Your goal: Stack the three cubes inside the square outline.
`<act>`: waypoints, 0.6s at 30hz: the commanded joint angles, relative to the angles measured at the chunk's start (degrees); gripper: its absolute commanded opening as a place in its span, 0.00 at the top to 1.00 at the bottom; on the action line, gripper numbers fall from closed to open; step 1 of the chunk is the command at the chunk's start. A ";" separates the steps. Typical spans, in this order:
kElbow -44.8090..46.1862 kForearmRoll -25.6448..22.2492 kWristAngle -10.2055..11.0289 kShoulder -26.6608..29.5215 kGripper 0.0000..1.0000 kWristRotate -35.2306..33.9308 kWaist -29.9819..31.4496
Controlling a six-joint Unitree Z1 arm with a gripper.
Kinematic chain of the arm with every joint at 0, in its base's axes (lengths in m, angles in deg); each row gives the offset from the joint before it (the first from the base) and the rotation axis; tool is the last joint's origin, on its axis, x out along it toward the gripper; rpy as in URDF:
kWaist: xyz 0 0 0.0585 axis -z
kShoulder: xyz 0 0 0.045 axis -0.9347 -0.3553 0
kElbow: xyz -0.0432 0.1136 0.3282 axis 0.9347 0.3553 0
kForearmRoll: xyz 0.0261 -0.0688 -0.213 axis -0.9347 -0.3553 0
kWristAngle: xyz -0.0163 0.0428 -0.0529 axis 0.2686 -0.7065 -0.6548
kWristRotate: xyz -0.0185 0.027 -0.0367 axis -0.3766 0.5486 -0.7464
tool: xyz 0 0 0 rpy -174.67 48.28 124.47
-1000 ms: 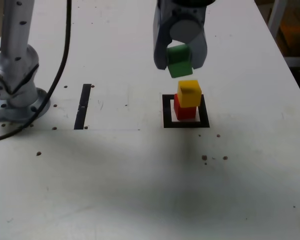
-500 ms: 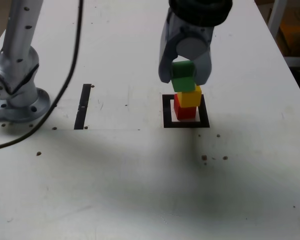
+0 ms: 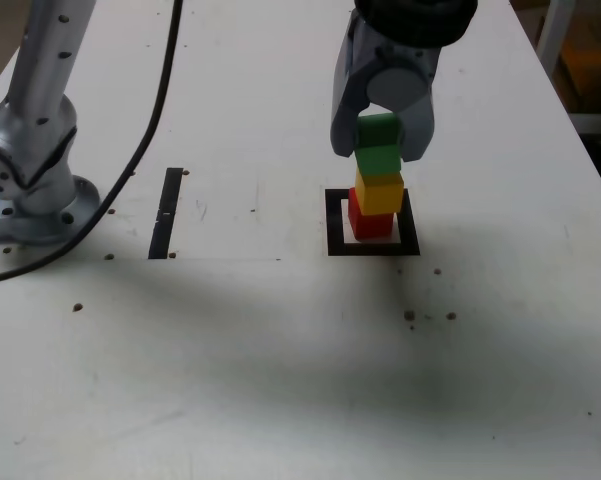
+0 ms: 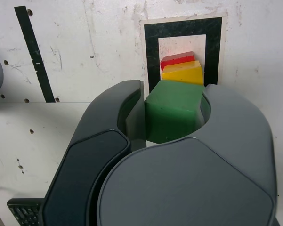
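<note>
Your gripper [image 3: 381, 150] is clamped on the green cube [image 3: 378, 146], which seems to rest on the yellow cube [image 3: 380, 192]. Below sits the red cube [image 3: 368, 221], inside the black square outline [image 3: 335, 225] on the white table [image 3: 280, 350]. You can read no writing anywhere.

No readable text, labels, brand names, numbers or signs appear in either view. The white table [image 3: 280, 380], the cubes and the arm carry no legible writing.
</note>
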State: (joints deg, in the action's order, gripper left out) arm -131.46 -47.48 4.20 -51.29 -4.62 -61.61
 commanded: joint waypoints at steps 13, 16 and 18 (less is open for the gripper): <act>-0.23 -1.35 0.14 -1.58 0.69 0.07 -0.20; -0.25 -1.35 0.16 -1.74 0.64 0.07 -0.20; -0.25 -1.35 0.18 -1.81 0.63 0.07 -0.20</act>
State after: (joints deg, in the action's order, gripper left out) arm -131.50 -47.48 4.25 -53.03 -4.61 -61.65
